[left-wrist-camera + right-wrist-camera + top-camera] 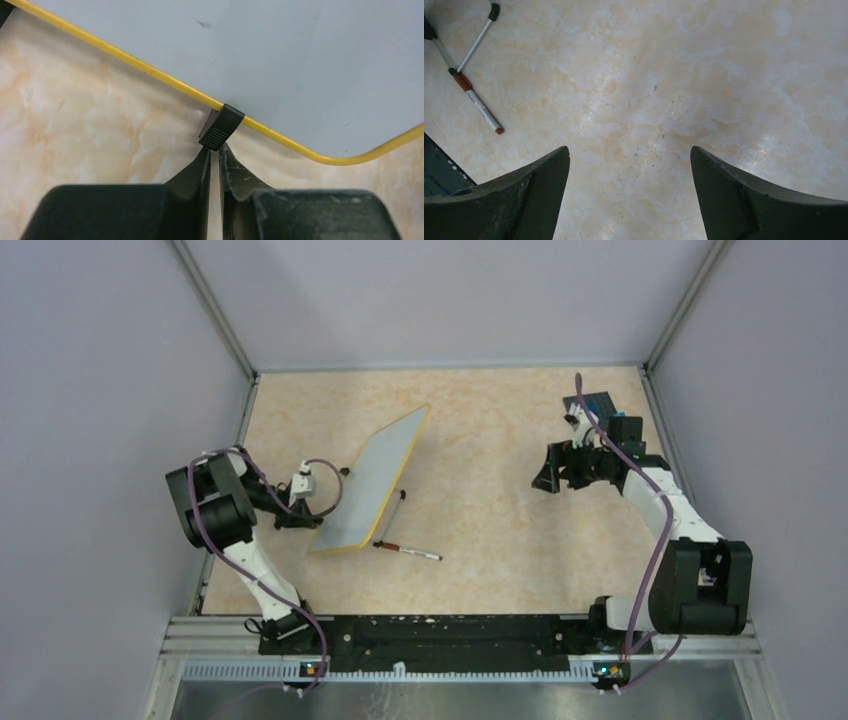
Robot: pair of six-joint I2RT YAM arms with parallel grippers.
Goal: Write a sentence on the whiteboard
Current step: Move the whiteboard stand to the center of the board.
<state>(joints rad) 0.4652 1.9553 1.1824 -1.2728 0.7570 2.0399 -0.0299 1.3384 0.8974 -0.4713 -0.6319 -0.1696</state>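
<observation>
Left gripper (215, 150), jaws nearly pressed together, sits at the black foot (220, 127) of the whiteboard (280, 60) while right gripper (629, 150) hangs spread wide

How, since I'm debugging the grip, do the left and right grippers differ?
The left gripper is almost shut; the right gripper gapes wide. The left gripper's tips sit at the black foot of the whiteboard; the right gripper hangs over the table, nothing between its fingers. Both have black fingers.

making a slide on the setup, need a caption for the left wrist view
left gripper, jaws nearly closed, tips at the black foot of the yellow-rimmed whiteboard
</observation>
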